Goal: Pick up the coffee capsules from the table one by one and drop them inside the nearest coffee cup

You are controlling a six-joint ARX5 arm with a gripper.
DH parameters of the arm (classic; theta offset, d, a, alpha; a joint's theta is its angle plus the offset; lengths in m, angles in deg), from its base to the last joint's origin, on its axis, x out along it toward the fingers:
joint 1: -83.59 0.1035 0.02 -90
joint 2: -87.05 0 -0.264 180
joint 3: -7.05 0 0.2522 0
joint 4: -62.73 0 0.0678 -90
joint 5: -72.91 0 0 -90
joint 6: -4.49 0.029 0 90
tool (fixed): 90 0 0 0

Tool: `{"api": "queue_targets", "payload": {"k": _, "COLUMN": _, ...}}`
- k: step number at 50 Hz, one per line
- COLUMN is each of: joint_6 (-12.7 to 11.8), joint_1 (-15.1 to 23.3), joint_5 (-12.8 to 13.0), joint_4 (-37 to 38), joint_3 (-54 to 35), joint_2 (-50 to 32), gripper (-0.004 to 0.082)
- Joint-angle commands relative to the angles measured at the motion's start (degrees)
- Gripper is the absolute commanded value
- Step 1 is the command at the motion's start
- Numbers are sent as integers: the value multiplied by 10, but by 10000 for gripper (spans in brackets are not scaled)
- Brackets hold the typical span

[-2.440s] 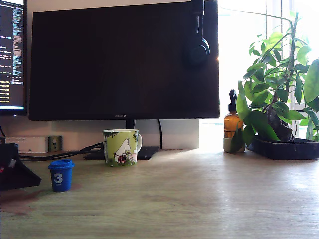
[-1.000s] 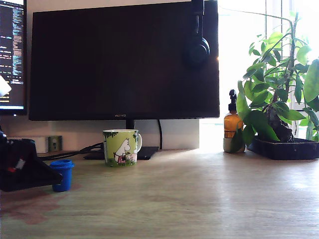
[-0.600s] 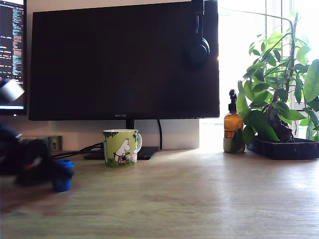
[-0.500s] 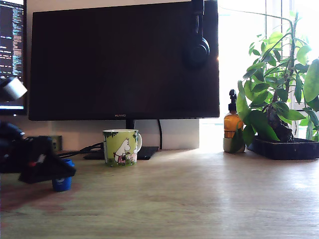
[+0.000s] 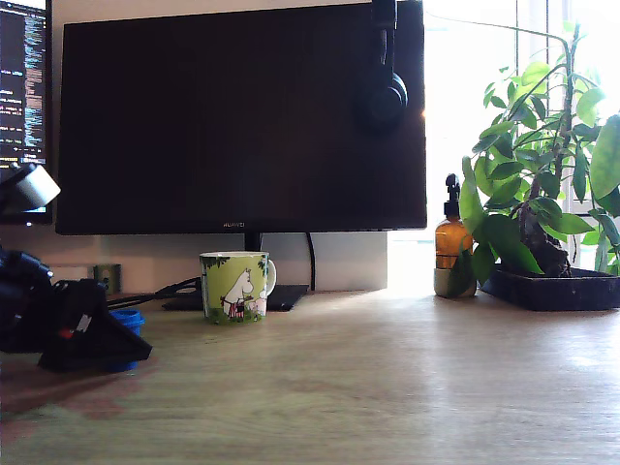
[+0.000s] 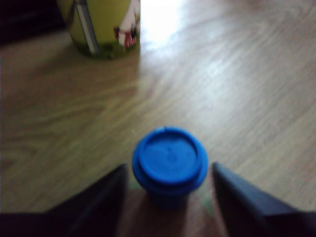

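Gripper (image 6: 168, 197) spread around the upright blue capsule (image 6: 169, 163); mug (image 6: 104, 27) beyond; open table (image 6: 237, 89) between.

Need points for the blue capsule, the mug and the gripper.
blue capsule (image 6: 169, 159), wrist view, top face.
mug (image 5: 234, 286), exterior view, front wall.
gripper (image 6: 168, 197), wrist view, midway between open fingers.

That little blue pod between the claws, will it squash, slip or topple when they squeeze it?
The blue capsule looks like moulded plastic, so probably stiff and light. Its body seems to narrow below the wider rim, so the open gripper might slip downward but catch under that rim. Standing small on the table, a lopsided nudge would likely tip it.
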Motion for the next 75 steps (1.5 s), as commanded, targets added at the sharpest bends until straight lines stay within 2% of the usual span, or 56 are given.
{"api": "queue_targets", "payload": {"k": 1, "joint_6": -2, "joint_1": -2, "joint_5": -1, "joint_4": 2, "joint_3": -4, "joint_2": 6, "gripper": 290}}
{"api": "queue_targets", "payload": {"k": 4, "joint_6": -2, "joint_1": -2, "joint_5": -1, "joint_4": 5, "joint_3": -4, "joint_2": 6, "gripper": 232}}
{"api": "queue_targets", "payload": {"k": 8, "joint_6": -2, "joint_1": -2, "joint_5": -1, "joint_4": 11, "joint_3": -4, "joint_2": 6, "gripper": 198}}
{"api": "queue_targets", "payload": {"k": 18, "joint_6": -3, "joint_1": -2, "joint_5": -2, "joint_4": 27, "joint_3": -4, "joint_2": 6, "gripper": 193}}
{"api": "queue_targets", "payload": {"k": 23, "joint_6": -6, "joint_1": -2, "joint_5": -13, "joint_4": 32, "joint_3": -4, "joint_2": 5, "gripper": 193}}
{"api": "queue_targets", "payload": {"k": 24, "joint_6": -22, "joint_1": -2, "joint_5": -16, "joint_4": 35, "joint_3": -4, "joint_2": 5, "gripper": 193}}
{"api": "queue_targets", "payload": {"k": 26, "joint_6": -22, "joint_1": -2, "joint_5": -20, "joint_4": 42, "joint_3": -4, "joint_2": 5, "gripper": 193}}
{"api": "queue_targets", "payload": {"k": 27, "joint_6": -40, "joint_1": -2, "joint_5": -22, "joint_4": 45, "joint_3": -4, "joint_2": 4, "gripper": 193}}
{"api": "queue_targets", "payload": {"k": 29, "joint_6": -41, "joint_1": -2, "joint_5": -28, "joint_4": 51, "joint_3": -4, "joint_2": 3, "gripper": 193}}
{"api": "queue_targets", "payload": {"k": 30, "joint_6": -52, "joint_1": -2, "joint_5": -33, "joint_4": 53, "joint_3": -4, "joint_2": 1, "gripper": 193}}
{"api": "queue_targets", "payload": {"k": 33, "joint_6": -52, "joint_1": -2, "joint_5": -40, "joint_4": 56, "joint_3": -4, "joint_2": -4, "gripper": 193}}
{"api": "queue_targets", "payload": {"k": 34, "joint_6": -61, "joint_1": -2, "joint_5": -40, "joint_4": 57, "joint_3": -4, "joint_2": -6, "gripper": 193}}
{"api": "queue_targets", "payload": {"k": 36, "joint_6": -64, "joint_1": -2, "joint_5": -40, "joint_4": 58, "joint_3": -4, "joint_2": -11, "gripper": 193}}
{"api": "queue_targets", "payload": {"k": 49, "joint_6": -65, "joint_1": -2, "joint_5": -39, "joint_4": 79, "joint_3": -3, "joint_2": -53, "gripper": 193}}
{"api": "queue_targets", "payload": {"k": 50, "joint_6": -82, "joint_1": -2, "joint_5": -39, "joint_4": 79, "joint_3": -2, "joint_2": -56, "gripper": 193}}
{"api": "queue_targets", "payload": {"k": 55, "joint_6": -93, "joint_1": -2, "joint_5": -40, "joint_4": 77, "joint_3": 10, "joint_2": -69, "gripper": 193}}
{"api": "queue_targets", "payload": {"k": 61, "joint_6": -94, "joint_1": -2, "joint_5": -40, "joint_4": 57, "joint_3": 39, "joint_2": -70, "gripper": 193}}
{"api": "queue_targets", "payload": {"k": 75, "joint_6": -99, "joint_1": -2, "joint_5": -40, "joint_4": -64, "joint_3": 139, "joint_2": -70, "gripper": 193}}
